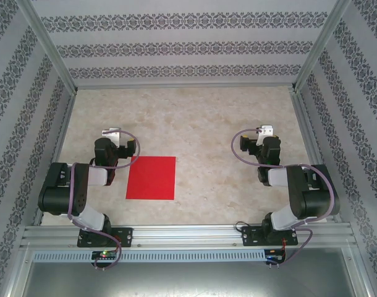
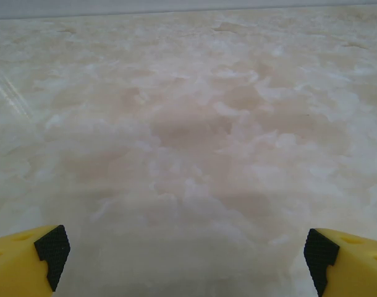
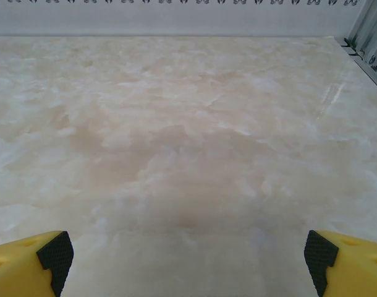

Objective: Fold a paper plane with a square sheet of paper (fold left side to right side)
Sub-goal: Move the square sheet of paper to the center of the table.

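Left pincer (image 1: 110, 132): Seen spread wide open, with nothing held. In the left wrist view (image 2: 187, 250) bare marbled tabletop (image 2: 194, 124) is seen between the black pads (image 2: 52, 247).

Right pincer (image 1: 264, 130): Likewise seen fully open and empty. In the right wrist view (image 3: 187, 250) bare tabletop is seen between its tips.

Pincer heading: Both are pointed toward the far wall and held over bare tabletop (image 1: 201, 111).

Sheet against left pincer: The square sheet of paper (image 1: 151, 177) is found near the left pincer, to its right and nearer to the arm bases. It is not touched. Its left edge lies just beside the left arm (image 1: 99, 176).

Sheet against right pincer: The sheet lies well apart from it, to its left and nearer to the bases.

Sheet state: It is laid flat, red face up. Its outline is square, and no crease or lifted corner can be made out.

Work done: Nothing is judged done. No fold is shown on the sheet.

Work left: The whole job is judged to be left, beginning with the left side being brought over to the right side. The further folds into a pointed dart would then follow.

Next need: The left edge is judged to need catching first, and it lies flush on the tabletop. A thin flat edge may be hard to lift, and the sheet may slide instead.
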`<state>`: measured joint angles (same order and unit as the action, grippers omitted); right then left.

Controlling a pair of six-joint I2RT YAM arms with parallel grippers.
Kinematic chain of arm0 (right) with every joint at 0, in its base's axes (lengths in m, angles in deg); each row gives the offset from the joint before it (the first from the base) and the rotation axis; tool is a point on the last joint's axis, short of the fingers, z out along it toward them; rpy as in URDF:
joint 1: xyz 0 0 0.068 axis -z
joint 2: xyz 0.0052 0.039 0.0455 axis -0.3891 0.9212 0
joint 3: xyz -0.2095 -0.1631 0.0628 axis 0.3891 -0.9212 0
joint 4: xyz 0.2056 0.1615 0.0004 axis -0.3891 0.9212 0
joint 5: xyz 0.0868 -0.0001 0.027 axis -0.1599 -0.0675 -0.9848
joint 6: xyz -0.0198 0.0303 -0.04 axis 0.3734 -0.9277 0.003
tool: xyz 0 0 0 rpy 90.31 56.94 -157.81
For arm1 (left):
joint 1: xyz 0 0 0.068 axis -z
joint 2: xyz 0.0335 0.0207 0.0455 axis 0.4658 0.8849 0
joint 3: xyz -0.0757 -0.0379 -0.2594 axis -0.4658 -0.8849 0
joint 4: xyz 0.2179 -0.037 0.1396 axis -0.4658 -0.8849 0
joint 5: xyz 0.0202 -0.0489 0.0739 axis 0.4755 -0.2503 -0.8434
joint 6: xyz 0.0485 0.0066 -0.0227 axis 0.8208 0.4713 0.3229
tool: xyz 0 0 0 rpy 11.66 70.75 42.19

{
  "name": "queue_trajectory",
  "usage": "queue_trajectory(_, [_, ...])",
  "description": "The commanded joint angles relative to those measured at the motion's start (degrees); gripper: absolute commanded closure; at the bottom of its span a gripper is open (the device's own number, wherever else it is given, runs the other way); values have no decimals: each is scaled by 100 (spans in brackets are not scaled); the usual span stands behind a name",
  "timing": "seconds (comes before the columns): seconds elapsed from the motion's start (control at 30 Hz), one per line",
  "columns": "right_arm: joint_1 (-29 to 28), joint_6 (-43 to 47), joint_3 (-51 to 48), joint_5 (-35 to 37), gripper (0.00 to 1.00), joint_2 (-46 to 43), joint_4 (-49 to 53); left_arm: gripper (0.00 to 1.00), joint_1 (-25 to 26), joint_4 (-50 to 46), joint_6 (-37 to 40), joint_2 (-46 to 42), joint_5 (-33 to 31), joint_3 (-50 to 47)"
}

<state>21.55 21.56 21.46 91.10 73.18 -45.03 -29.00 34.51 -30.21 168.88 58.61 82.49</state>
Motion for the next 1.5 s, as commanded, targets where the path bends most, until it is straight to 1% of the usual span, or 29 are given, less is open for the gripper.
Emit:
queue_trajectory(0.0, [11,-16,59,64,2,-74,-174,0,0,-14,-92,-16,-60,87])
queue_trajectory(0.57, [28,-35,66,40,2,-73,-174,0,0,-24,-102,-12,-62,88])
queue_trajectory(0.67, [38,-68,44,103,2,-95,-205,0,0,4,-132,-43,-152,69])
queue_trajectory(0.7, [37,-108,30,173,2,-149,-190,0,-2,-70,-200,-134,-310,72])
queue_trajectory(0.77, [36,-119,-29,239,2,-440,-70,0,-3,-611,-310,-576,-576,145])
queue_trajectory(0.8, [27,-110,-60,252,2,-714,159,0,-1,-1208,-425,-956,-694,294])
queue_trajectory(0.83, [29,-173,-36,298,2,-1051,513,0,-3,-1915,-568,-1262,-889,490])
queue_trajectory(0.9, [28,-417,93,410,2,-1640,1500,0,0,-2982,-1081,-1746,-1187,835])
queue_trajectory(0.97, [-1,-716,247,329,2,-2141,2283,0,0,-3747,-1632,-2062,-1254,1111])
queue_trajectory(1.03, [-94,-1062,429,131,2,-2540,3010,0,5,-4440,-2035,-2282,-905,1360])
queue_trajectory(1.13, [-365,-1417,691,116,2,-3009,3937,2,142,-5275,-2489,-2472,-316,1662])
queue_trajectory(1.2, [-559,-1711,789,105,2,-3286,4397,4,390,-5843,-2600,-2501,20,1857])
queue_trajectory(1.23, [-667,-1845,837,57,2,-3421,4606,6,577,-6242,-2546,-2505,54,1980])
queue_trajectory(1.33, [-975,-2016,999,-15,2,-3677,5225,10,1264,-7235,-2501,-2481,-188,2301])
queue_trajectory(1.4, [-1163,-2005,1057,-6,2,-3775,5535,12,1671,-7732,-2653,-2399,-351,2405])
queue_trajectory(1.47, [-1268,-1938,1113,28,2,-3854,5802,18,2056,-8042,-2824,-2305,-463,2426])
